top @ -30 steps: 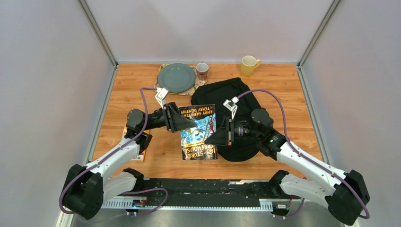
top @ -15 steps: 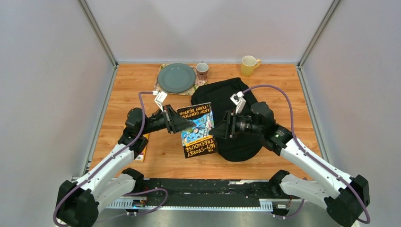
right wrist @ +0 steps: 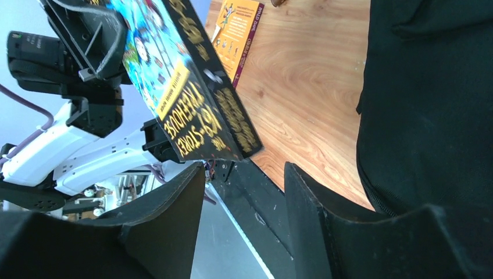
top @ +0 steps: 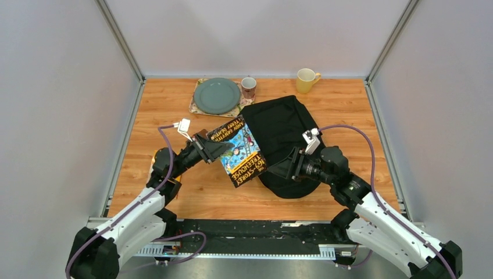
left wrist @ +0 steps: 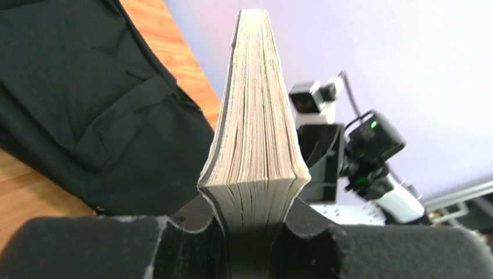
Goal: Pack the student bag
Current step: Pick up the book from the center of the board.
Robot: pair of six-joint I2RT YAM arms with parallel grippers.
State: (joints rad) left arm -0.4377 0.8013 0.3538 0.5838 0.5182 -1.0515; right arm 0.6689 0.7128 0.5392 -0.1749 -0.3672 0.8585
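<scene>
Between the jaws of the left gripper [left wrist: 250, 235]: book [left wrist: 256, 116], clamped across its thickness near one corner, page edges toward the wrist camera. Held off the table [top: 168, 110], cover up and tilted, probably for steering the free end toward the student bag [top: 279, 125].

Just past the book's free end, on the side away from the left gripper: student bag, lying flat on the wood, black fabric slack. No open mouth visible in any view, so the zip's state cannot be told.

Across the book from the left gripper: right gripper [right wrist: 241, 218], jaws apart, nothing between them, aimed at the book's lower edge, with the bag's near rim close alongside. Judged purpose: gripping the book's lower corner, for a regrip or handover from the left gripper.

Behind the left gripper, flat on the wood: second book [right wrist: 238, 29], orange cover, well apart from the bag.

Beyond the bag, toward the back: plate [top: 216, 95], small mug [top: 249, 87], yellow mug [top: 305, 80].

Edges and room:
- Wood showing beneath the lifted book and between the two grippers, the likely working gap.
- Lower corner of the book near the right gripper's fingers. Keep any swing short of them.
- Side walls [top: 58, 128] well outside both arms. Avoid wide outward arcs all the same.
</scene>
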